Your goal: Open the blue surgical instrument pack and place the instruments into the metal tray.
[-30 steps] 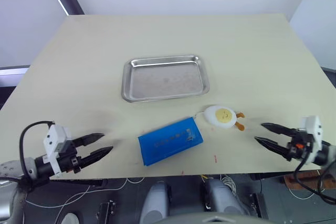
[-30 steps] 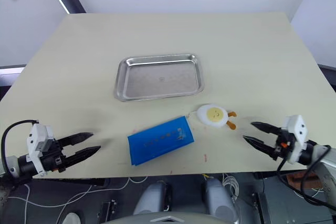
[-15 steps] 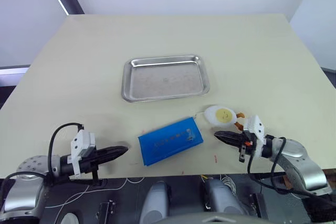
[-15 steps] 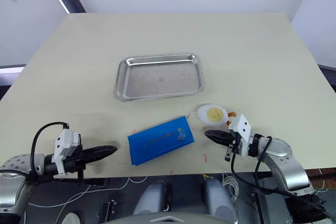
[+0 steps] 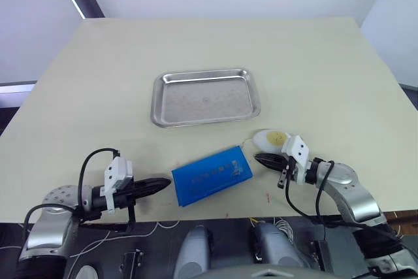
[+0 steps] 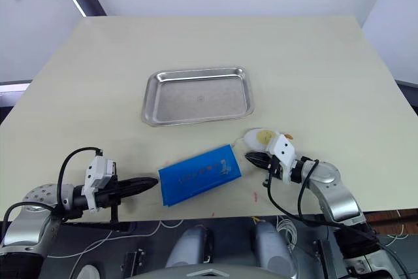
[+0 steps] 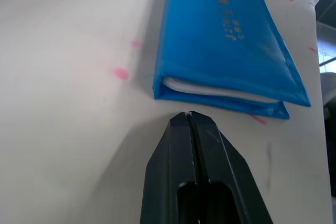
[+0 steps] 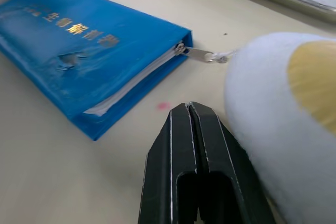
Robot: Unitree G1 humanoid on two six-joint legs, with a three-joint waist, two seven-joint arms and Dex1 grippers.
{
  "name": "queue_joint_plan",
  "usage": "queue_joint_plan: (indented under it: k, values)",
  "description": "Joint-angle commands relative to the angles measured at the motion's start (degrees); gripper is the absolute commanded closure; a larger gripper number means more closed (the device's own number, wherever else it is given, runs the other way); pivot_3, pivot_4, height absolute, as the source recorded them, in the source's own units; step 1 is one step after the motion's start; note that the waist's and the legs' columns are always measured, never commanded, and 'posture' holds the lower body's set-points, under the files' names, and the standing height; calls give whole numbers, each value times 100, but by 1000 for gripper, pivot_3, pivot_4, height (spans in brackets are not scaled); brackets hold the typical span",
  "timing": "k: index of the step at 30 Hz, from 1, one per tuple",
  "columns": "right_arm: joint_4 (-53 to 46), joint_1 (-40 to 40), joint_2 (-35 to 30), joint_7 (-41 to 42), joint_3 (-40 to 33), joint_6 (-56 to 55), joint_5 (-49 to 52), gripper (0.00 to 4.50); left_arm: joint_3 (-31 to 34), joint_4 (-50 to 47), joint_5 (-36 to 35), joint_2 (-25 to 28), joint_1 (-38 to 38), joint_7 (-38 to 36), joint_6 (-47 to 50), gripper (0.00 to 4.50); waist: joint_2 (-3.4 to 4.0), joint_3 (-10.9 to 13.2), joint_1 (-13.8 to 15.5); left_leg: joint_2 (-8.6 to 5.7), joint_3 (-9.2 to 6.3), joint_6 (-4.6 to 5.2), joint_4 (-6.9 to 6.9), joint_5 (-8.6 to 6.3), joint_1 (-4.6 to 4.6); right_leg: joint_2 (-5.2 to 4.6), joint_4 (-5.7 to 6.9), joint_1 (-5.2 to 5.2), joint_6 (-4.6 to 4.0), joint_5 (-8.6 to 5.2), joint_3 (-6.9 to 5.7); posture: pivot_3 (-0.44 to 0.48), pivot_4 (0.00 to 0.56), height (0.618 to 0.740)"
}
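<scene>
The blue surgical instrument pack (image 5: 211, 176) lies flat and zipped up on the table (image 5: 326, 76), near the front edge. The metal tray (image 5: 206, 97) sits farther back, apart from the pack. The left gripper (image 5: 159, 184) is low on the table, just beside the pack's left end, and its two black fingers are pressed together with nothing between them. The right gripper (image 5: 261, 159) is close to the pack's right end, right by the egg-shaped toy (image 5: 272, 138). Its fingers are pressed together too, holding nothing. A small zipper pull (image 8: 198, 54) sticks out from the pack's corner toward the toy.
</scene>
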Motion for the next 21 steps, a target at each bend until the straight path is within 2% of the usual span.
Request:
queue_joint_plan:
  k: [1,9,21]
  values:
    - [-38,-93,45,-6,70,-147,-52,4500,-211,-12,16,-116,-176,-8,18,4483,0,0,3,0,0,0,0,0,0,0,0,0,0,0,0,0,150,740]
    - [-38,-125,116,16,112,-153,-81,4500,-469,113,37,-362,-590,107,106,4483,0,-1,5,-2,-2,0,4,0,-2,-1,1,1,1,1,-2,0,150,740]
    - [-92,-128,126,110,167,-165,-105,4500,-480,86,0,-545,-874,248,370,4483,0,-1,18,-2,-4,0,4,0,-3,-1,2,1,1,1,-2,0,150,740]
